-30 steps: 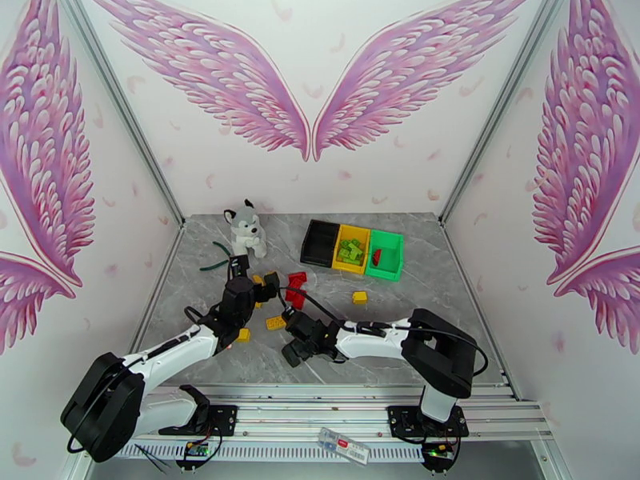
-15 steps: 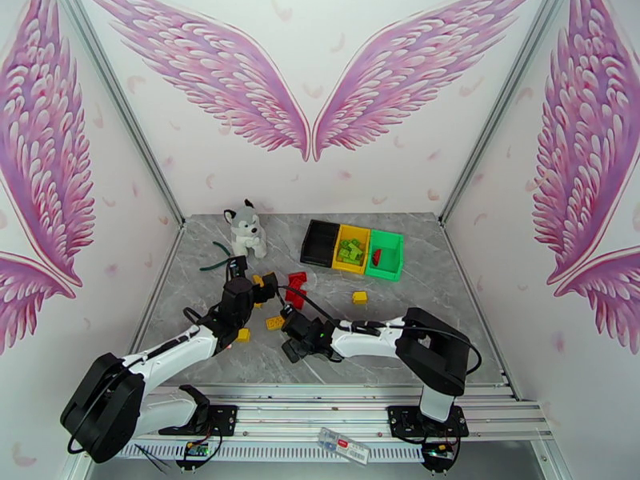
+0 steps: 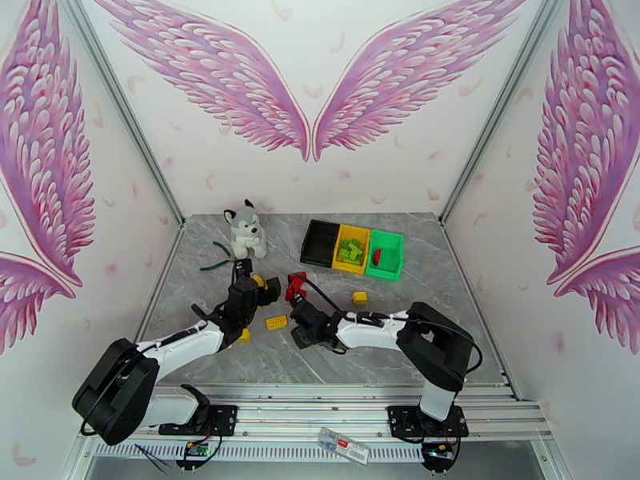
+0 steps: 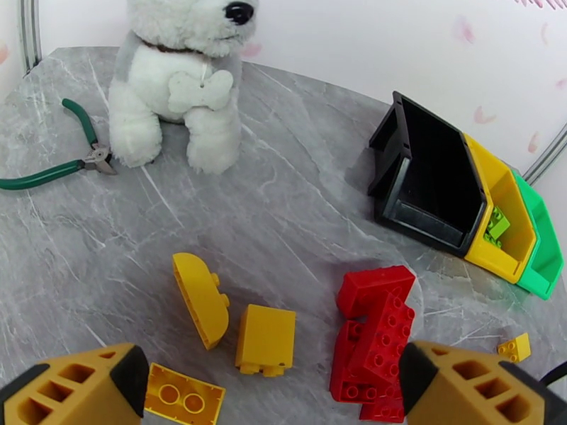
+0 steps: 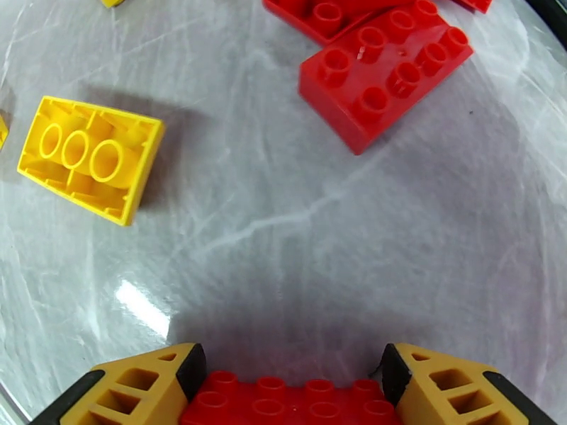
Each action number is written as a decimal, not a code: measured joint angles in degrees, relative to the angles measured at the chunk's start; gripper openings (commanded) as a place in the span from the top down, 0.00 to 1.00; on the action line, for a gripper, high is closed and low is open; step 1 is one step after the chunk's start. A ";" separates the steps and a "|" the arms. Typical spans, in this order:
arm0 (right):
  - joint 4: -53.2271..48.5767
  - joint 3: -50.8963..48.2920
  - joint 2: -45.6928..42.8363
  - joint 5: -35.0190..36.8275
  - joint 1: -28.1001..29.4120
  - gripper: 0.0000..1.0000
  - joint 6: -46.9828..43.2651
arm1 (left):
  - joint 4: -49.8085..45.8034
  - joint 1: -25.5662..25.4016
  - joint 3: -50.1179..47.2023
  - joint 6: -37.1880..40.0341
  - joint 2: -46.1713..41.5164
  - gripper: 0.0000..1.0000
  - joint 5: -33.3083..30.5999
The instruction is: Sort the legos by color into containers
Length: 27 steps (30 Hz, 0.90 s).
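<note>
Right wrist view: the right jaws stand part-closed with a red brick (image 5: 283,401) between them, a pad (image 5: 188,377) against each short end. The brick sits studs up, held up off the surface (image 5: 283,242). Taking it end to end looks chosen so that it lifts level and clears its neighbours. A second red brick (image 5: 386,76) and an upturned yellow brick (image 5: 91,159) lie just ahead. Whether the squeeze is firm I cannot tell.

The left jaws are spread as wide as they go and hold nothing. They hang over loose yellow bricks (image 4: 266,339) and a red pile (image 4: 375,334), probably kept wide so they can straddle whichever brick comes next.

All of this lies well short of the bins (image 3: 352,250), on their near-left side. Black bin (image 4: 425,171), yellow bin (image 4: 500,231) and green bin (image 4: 542,242) are joined in a row. Green legos (image 4: 496,224) sit in the yellow bin and a red piece (image 3: 378,256) in the green one. So the gripped red brick most likely belongs in the green bin, the farthest of the row from the pile.
</note>
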 measured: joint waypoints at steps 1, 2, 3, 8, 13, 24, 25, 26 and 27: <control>-0.02 -0.50 -0.46 -0.04 -0.59 0.35 0.02 | 0.00 -0.11 0.35 0.04 0.44 0.01 0.22; -0.04 -0.98 -0.90 -0.04 -1.25 0.37 0.15 | 0.09 -0.28 0.72 0.04 0.92 0.01 0.42; -0.04 -1.53 -1.44 -0.13 -2.12 0.38 0.22 | 0.22 -0.59 1.31 0.07 1.64 0.01 0.61; -0.04 -3.50 -4.76 -0.20 -6.99 0.42 1.51 | 1.25 -3.58 4.35 0.52 5.31 0.01 2.01; 0.44 -4.28 -9.46 0.61 -13.73 0.43 4.09 | 2.05 -7.56 9.38 2.27 10.69 0.01 3.96; 2.05 -4.81 -16.83 5.75 -30.77 0.44 7.76 | 4.26 -13.16 21.07 6.32 21.40 0.01 9.70; 2.05 -4.74 -17.09 6.38 -31.87 0.44 7.82 | 4.26 -13.16 22.23 6.67 22.29 0.02 10.36; 2.01 -4.57 -17.25 7.04 -32.79 0.44 7.89 | 4.22 -13.18 23.28 6.97 23.10 0.02 10.88; 1.88 -4.15 -17.29 7.63 -33.64 0.44 7.98 | 4.24 -13.20 24.55 7.23 24.02 0.02 11.39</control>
